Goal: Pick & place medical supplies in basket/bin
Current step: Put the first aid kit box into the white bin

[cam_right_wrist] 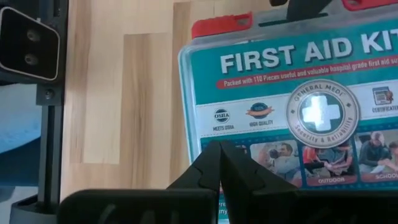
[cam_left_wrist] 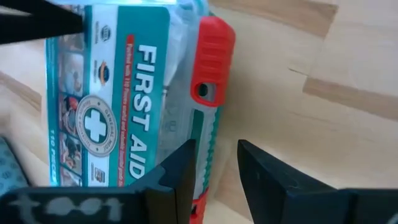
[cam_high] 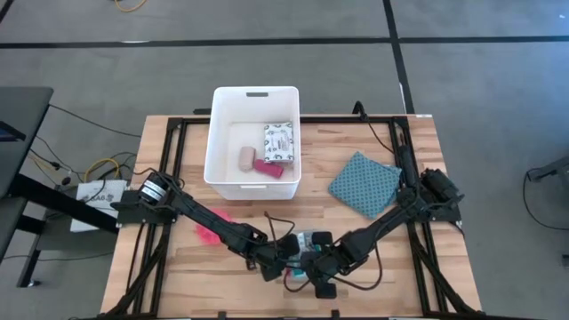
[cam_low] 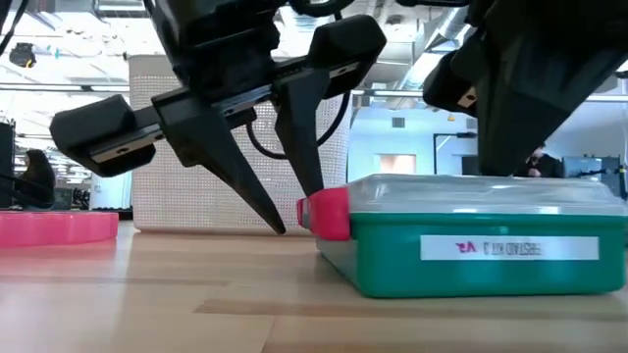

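Observation:
A teal first aid kit [cam_high: 308, 241] with a clear lid and red latches lies flat on the wood near the table's near edge. Both grippers meet over it. My left gripper [cam_left_wrist: 217, 171] is open and straddles the kit's latch edge [cam_low: 326, 211]. My right gripper [cam_right_wrist: 219, 158] is shut over the kit's printed lid [cam_right_wrist: 292, 112]. The white bin [cam_high: 220, 151] stands at the far side and holds a white patterned pouch [cam_high: 277, 142], a beige roll [cam_high: 246, 158] and a magenta piece [cam_high: 268, 166]. A pink spiky disc [cam_high: 210, 231] lies flat beside my left arm. My left gripper comes from above, slanting down. One fingertip [cam_low: 312, 191] meets the top of the red latch [cam_low: 329, 206] on the kit's edge; the other fingertip [cam_low: 278, 226] reaches down outside the kit, close to the wood. The kit lies flat on the table. My right gripper points its shut fingers [cam_right_wrist: 211, 168] down at the kit's lid from above. The low view shows its dark body [cam_low: 520, 98] reaching down to the lid's top; whether the tips touch the lid I cannot tell.
A teal dotted cloth [cam_high: 364, 183] lies on the table's right half, near my right arm. Black frame rails [cam_high: 173, 151] run along the table's left and right sides. Bare wood [cam_high: 267, 209] lies between the bin and the kit.

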